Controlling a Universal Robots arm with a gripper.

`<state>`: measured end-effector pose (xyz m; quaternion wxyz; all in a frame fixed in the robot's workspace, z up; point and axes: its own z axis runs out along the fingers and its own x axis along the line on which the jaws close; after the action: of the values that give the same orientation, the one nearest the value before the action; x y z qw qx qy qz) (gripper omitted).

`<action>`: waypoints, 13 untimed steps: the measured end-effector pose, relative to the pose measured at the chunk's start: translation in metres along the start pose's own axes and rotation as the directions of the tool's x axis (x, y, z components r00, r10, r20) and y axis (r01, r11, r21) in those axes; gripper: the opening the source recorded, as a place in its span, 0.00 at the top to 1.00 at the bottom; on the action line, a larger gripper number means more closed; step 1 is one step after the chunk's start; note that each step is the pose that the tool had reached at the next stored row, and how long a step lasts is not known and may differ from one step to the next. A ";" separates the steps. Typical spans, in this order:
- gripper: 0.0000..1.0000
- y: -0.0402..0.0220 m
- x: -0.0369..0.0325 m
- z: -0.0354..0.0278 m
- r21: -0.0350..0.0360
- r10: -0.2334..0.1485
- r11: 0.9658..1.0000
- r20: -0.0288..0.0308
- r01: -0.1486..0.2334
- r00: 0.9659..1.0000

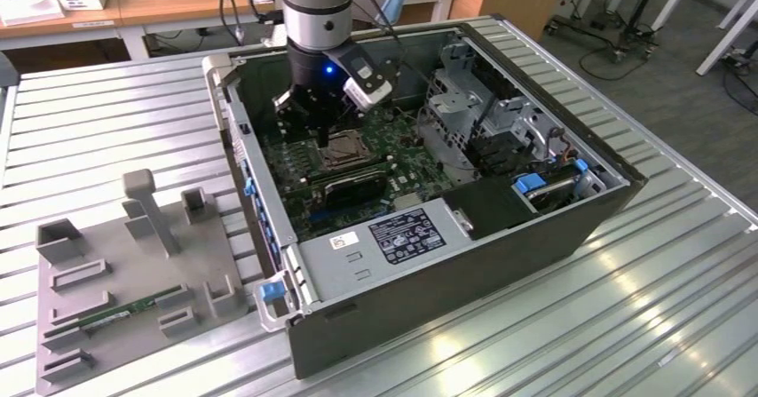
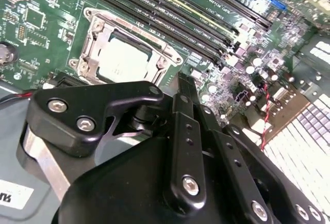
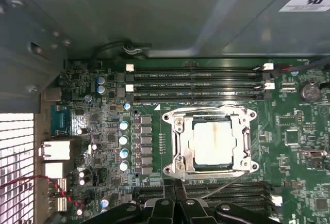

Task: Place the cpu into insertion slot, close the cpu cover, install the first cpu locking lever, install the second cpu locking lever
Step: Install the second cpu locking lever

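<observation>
The cpu sits in the slot with the cover down over it. The gripper hovers just beside, clenched and empty.

Arm reaching down into the open computer case

The gripper hung inside the open computer case, which lay on a slatted metal table. Directly under the fingertips sat the insertion slot, its silver rim set in the green motherboard. Just beyond the slot from the fingers lay a black rectangular block, and past that the labelled power supply. Well apart from the fingers, outside the case towards the exterior view's left, stood a grey parts fixture carrying a green memory stick.
</observation>
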<state>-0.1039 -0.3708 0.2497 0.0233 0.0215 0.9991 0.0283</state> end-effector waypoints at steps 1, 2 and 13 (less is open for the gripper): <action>0.89 0.0000 0.0000 -0.0001 0.000 0.000 1.000 0.000 0.000 1.000; 0.89 0.0000 0.0000 -0.0001 0.000 0.000 1.000 0.000 0.000 1.000; 0.89 0.0000 -0.0225 0.0010 0.000 0.000 1.000 -0.006 0.000 1.000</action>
<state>-0.0814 -0.3718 0.2497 0.0201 0.0215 0.9992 0.0282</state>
